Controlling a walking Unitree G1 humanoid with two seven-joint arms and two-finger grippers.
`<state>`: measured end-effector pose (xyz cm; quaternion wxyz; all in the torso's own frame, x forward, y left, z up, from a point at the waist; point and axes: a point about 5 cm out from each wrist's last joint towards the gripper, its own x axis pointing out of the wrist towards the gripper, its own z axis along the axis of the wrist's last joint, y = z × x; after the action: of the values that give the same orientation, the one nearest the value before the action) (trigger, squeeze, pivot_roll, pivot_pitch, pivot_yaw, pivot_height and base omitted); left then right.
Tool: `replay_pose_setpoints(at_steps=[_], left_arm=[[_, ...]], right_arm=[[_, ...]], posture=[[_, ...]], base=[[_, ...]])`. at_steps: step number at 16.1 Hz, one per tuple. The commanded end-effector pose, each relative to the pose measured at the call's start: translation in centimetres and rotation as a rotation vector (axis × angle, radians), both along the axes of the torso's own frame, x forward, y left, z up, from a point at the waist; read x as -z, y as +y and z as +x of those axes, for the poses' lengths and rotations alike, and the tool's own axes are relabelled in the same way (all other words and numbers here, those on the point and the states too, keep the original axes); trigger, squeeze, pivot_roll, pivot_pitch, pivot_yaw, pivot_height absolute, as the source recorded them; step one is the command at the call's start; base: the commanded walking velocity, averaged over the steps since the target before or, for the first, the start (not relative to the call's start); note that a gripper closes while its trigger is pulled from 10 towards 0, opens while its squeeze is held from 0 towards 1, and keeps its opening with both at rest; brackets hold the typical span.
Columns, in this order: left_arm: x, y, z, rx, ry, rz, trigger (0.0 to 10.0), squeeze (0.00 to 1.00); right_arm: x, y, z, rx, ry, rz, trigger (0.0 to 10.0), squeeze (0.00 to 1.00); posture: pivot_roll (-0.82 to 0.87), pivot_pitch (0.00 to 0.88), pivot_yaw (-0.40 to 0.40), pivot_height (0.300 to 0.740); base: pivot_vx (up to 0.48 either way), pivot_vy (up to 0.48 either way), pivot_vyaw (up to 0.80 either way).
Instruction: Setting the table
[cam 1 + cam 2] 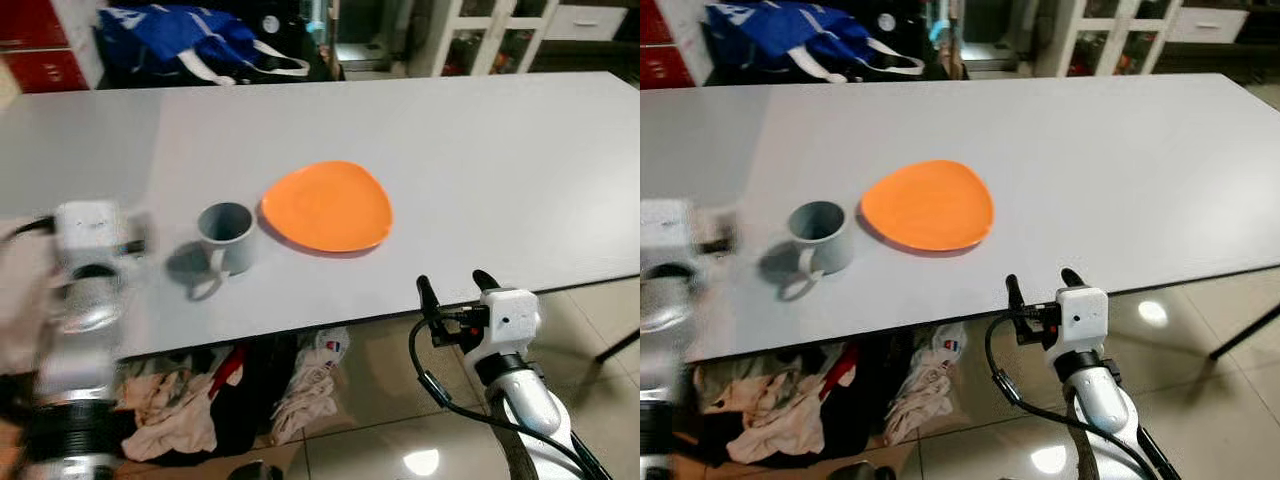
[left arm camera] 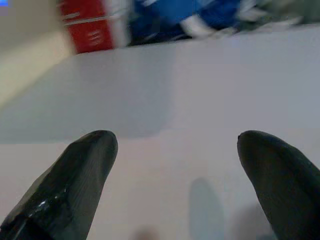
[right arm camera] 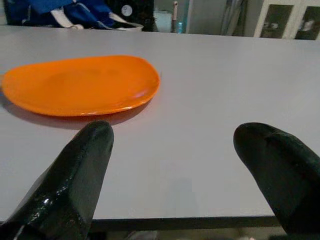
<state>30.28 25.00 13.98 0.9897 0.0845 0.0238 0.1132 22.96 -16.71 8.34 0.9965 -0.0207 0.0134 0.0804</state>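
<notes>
Both grippers spread and empty, the right gripper [image 1: 452, 287] at the near table edge, the blurred left gripper [image 2: 175, 175] near the grey ceramic mug [image 1: 226, 235] beside the rounded orange plate [image 1: 328, 205]; a hasty swing could topple it.

An orange plate [image 1: 327, 205] is lying flat on the table, ahead of the right gripper's fingers [image 1: 426, 296]. A grey mug [image 1: 226, 236] is standing upright beside it, handle facing the table's near edge.

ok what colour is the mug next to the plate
Grey-blue mug, standing beside the orange plate; it shows best in the left eye view.
</notes>
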Motion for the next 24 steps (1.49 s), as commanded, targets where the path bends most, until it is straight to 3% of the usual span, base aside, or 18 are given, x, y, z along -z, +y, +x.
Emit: replay_pose_setpoints(at_steps=[1,4,6,7,9,10,11,13,16,24], left_arm=[[-1.2,-1.0,0.4,0.043,-0.048,-0.006,10.0,0.0],[-1.8,-0.3,0.4,-0.026,-0.075,-0.01,10.0,0.0],[-5.8,-0.7,1.0,-0.054,-0.251,0.017,10.0,0.0],[-6.6,-1.2,1.2,-0.034,-0.284,0.014,10.0,0.0],[-7.6,-6.6,2.2,0.244,-0.303,-0.037,10.0,0.0],[-7.3,-7.6,2.2,0.296,-0.288,-0.037,10.0,0.0],[-5.7,-11.7,1.8,0.492,-0.204,-0.086,10.0,0.0],[-3.9,-13.7,1.1,0.582,-0.139,-0.111,10.0,0.0],[-3.0,-13.9,0.2,0.608,-0.146,-0.101,10.0,0.0],[-3.1,-13.3,0.6,0.55,-0.147,-0.107,10.0,0.0]], right_arm=[[-0.1,-0.4,0.2,0.009,-0.013,-0.002,10.0,0.0],[0.3,-0.3,0.4,0.013,-0.008,-0.001,10.0,0.0],[0.8,-0.2,0.2,0.014,-0.002,-0.001,10.0,0.0],[0.8,-0.2,0.2,0.014,-0.002,-0.002,10.0,0.0],[1.0,-0.2,0.4,0.014,-0.003,-0.004,10.0,0.0],[1.0,-0.2,0.4,0.014,-0.004,-0.004,10.0,0.0],[0.8,0.1,0.8,0.012,-0.015,0.0,10.0,0.0],[0.4,0.5,1.3,0.008,-0.035,0.002,10.0,0.0],[0.1,0.5,1.3,0.013,-0.05,0.003,10.0,0.0],[0.3,0.6,1.1,0.023,-0.044,0.008,10.0,0.0]], posture=[[-0.06,0.0,0.004,0.74],[-0.07,0.0,0.008,0.74],[-0.07,0.0,0.005,0.74],[-0.07,0.0,0.005,0.74],[-0.07,0.0,0.008,0.74],[-0.07,0.0,0.009,0.74],[-0.07,0.0,0.013,0.74],[-0.08,0.0,0.019,0.74],[-0.09,0.0,0.018,0.74],[-0.09,0.0,0.023,0.74]], base=[[0.0,0.0,0.0],[0.0,0.0,0.0],[0.0,0.0,0.0],[0.0,0.0,0.0],[0.0,0.0,0.0],[0.0,0.0,0.0],[0.0,0.0,0.0],[0.0,0.0,0.0],[0.0,0.0,0.0],[0.0,0.0,0.0]])
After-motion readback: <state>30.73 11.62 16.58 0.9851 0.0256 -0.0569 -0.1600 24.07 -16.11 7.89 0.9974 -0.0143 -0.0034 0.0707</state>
